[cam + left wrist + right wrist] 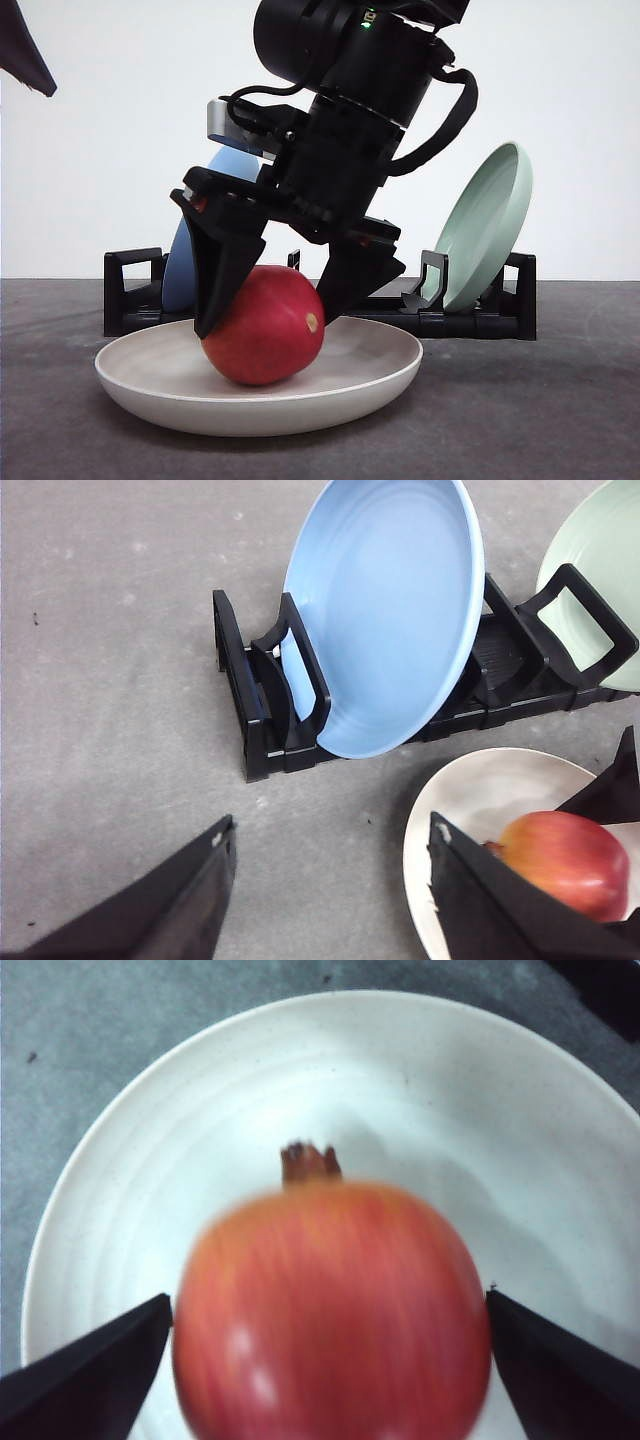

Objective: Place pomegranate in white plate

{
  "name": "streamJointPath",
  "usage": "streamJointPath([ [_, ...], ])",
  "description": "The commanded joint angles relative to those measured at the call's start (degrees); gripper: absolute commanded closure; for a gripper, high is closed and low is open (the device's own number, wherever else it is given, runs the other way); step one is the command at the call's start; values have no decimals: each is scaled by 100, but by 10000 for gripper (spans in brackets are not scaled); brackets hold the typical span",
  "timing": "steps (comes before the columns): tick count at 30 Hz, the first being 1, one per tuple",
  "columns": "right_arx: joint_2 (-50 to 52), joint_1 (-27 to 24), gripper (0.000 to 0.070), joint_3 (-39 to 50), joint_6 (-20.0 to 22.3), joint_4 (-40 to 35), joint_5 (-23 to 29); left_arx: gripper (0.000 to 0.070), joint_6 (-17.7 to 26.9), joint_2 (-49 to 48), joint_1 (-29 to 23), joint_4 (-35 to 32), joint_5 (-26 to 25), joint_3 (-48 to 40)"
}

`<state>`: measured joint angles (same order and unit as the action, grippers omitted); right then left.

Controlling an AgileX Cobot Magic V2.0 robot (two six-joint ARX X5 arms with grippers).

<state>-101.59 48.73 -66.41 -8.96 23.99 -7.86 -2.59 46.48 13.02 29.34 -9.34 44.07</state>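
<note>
Now the right gripper is setting the pomegranate down inside the white plate, its fingers closing on both flanks. Next, I judge, comes opening and lifting clear. The fruit's long axis is lying roughly level, crown pointing away from the wrist camera. The left gripper is hanging spread and empty.

Red pomegranate with orange blush and tan spot, resting in the shallow off-white white plate, near its centre, crown sideways.
</note>
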Motion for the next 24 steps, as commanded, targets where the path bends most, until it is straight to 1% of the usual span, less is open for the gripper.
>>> streamJointPath([
  [1,-2,53,52,-130,151,-30,34,349,15,33,17,-57,-24,52],
  [4,207,55,53,-52,194,-213,170,350,15,33,15,-55,-24,52],
  [6,436,53,53,117,194,-515,197,349,16,33,16,-59,-24,52],
  [11,1165,-55,54,795,192,-1382,168,349,17,33,17,-57,-24,52],
  [13,1501,-120,56,1115,191,-1610,131,349,15,33,15,-57,-24,52],
  [19,2575,-496,57,1988,153,-1657,-138,349,-1,33,15,-57,-24,52],
  [22,3143,-804,57,2372,71,-1555,-139,349,-9,33,17,-59,-24,52],
  [24,3491,-1078,57,2548,9,-1348,-204,349,-8,33,17,-58,-24,52],
])
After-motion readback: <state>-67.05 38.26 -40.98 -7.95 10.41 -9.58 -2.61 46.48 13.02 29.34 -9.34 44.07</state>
